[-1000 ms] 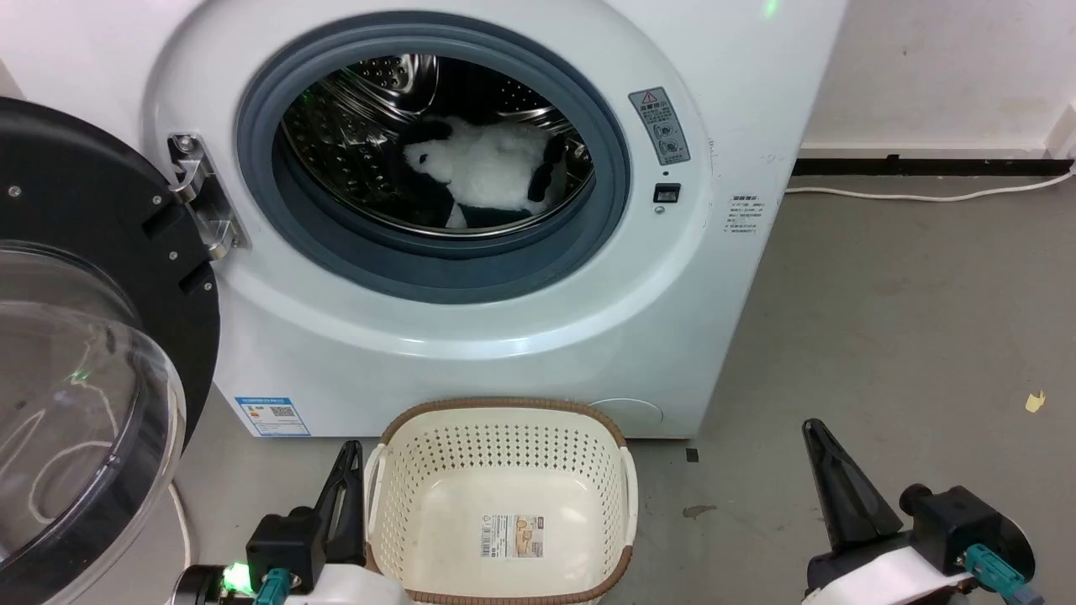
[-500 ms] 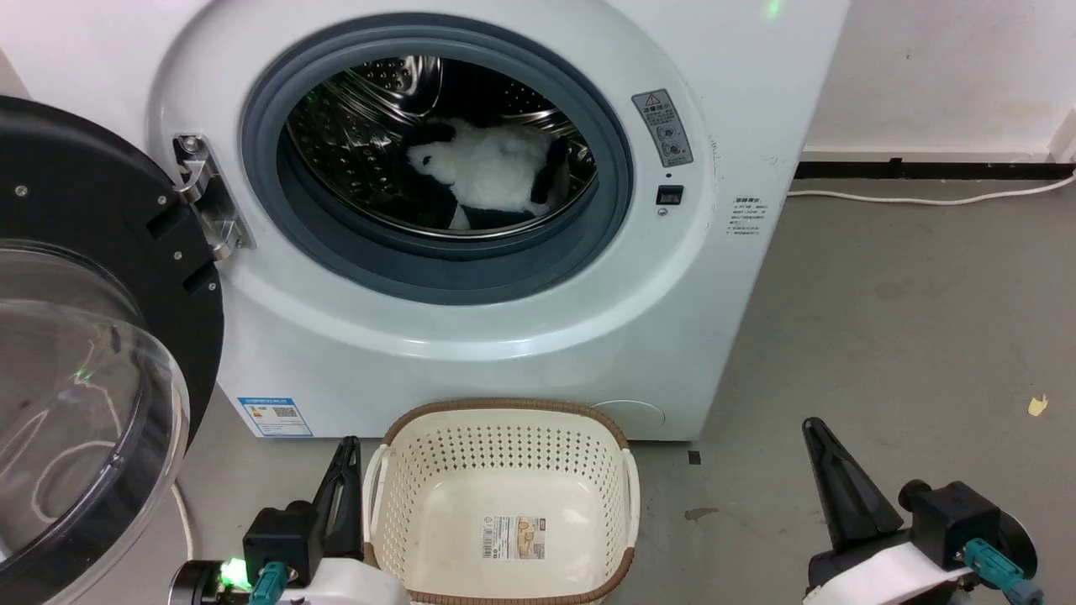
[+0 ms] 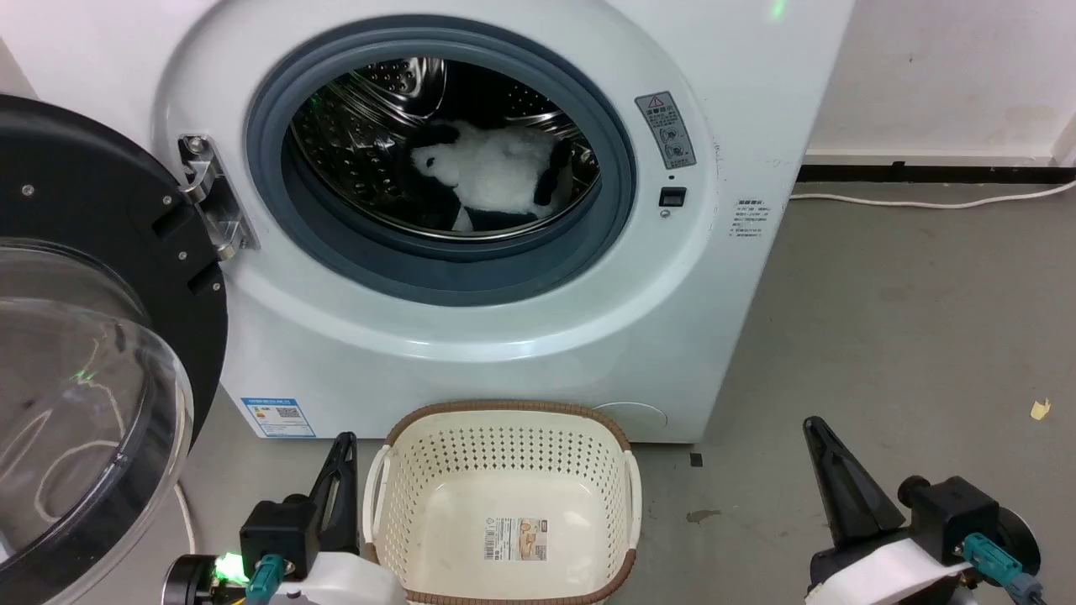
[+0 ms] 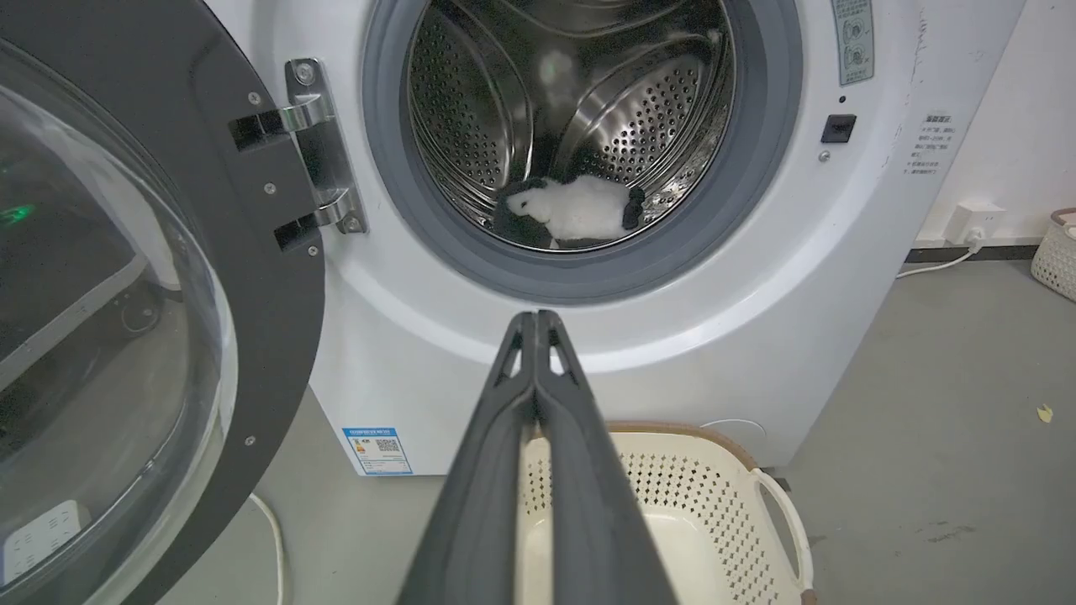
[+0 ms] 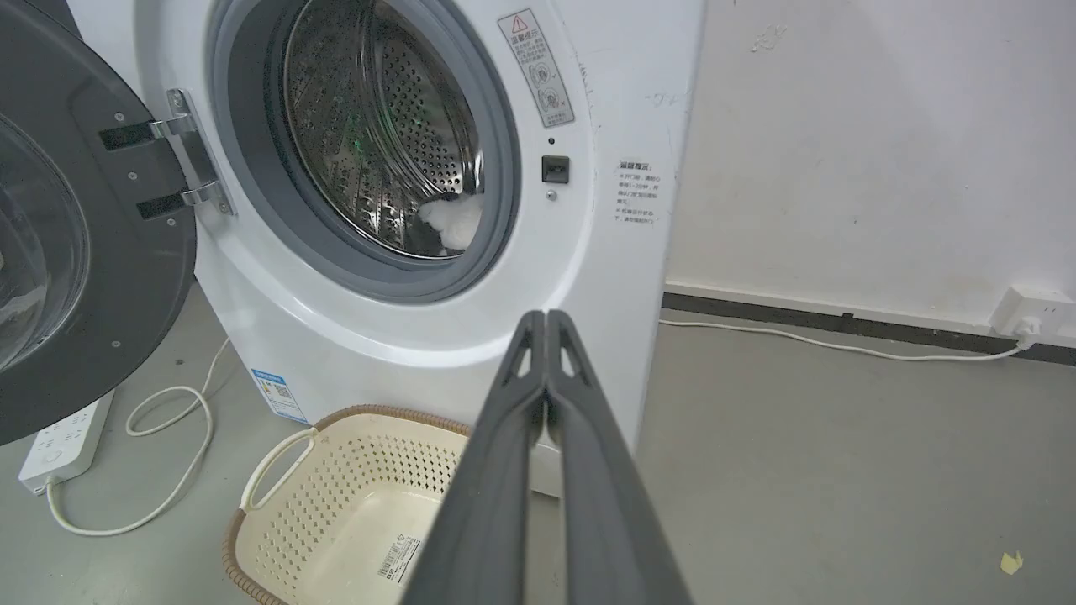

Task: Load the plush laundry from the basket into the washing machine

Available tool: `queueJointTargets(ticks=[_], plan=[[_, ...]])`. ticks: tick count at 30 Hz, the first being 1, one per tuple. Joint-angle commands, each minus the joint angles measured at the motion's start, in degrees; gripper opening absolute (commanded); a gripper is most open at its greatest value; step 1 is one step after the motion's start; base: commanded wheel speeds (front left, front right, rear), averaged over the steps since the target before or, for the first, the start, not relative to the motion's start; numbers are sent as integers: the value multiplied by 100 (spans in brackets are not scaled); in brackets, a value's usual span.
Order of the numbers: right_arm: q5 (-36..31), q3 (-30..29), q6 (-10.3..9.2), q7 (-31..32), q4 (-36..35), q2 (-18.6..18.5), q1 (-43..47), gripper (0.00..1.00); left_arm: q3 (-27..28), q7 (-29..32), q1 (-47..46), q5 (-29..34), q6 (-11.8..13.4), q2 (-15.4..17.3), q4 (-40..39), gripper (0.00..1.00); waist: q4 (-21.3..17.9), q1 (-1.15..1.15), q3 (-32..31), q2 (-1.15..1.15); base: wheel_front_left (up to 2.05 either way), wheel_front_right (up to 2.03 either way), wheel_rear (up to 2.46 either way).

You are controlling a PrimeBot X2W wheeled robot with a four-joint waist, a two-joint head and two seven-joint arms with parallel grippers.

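The washing machine (image 3: 471,336) is standing straight ahead of both claws with its drum (image 3: 361,160) gaping open. Its door (image 3: 84,353) is hanging swung wide on the outer side of the left claw (image 3: 344,445), the clear dome bulging toward the robot. The basket (image 3: 504,408) is sitting on the floor close before the machine's foot, just beside the left claw on its inner side and well apart from the right claw (image 3: 814,430), with its floor label (image 3: 514,539) showing. The plush laundry (image 3: 500,172) is lying inside the drum, far ahead of and above both claws' tips. Each claw is pointing toward the machine with its two dark fingers pressed together tip to tip. A white cable (image 3: 925,200) is trailing along the wall foot beyond the right claw, and a small yellow scrap (image 3: 1041,408) is lying on the floor on that claw's outer side.
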Motion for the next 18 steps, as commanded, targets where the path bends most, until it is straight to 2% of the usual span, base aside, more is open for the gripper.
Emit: queueJointTargets(ticks=[1, 18], plan=[[-52, -21, -2, 22, -43, -2, 9, 0, 35, 23, -1, 47, -21, -27, -36, 0, 2, 0, -2, 0, 0, 0, 0], [-121, -53, -3, 222, -142, -2, 13, 0, 182, 222, -2, 199, -123, -92, -156, 0, 32, 0, -28, 0, 0, 0, 0]])
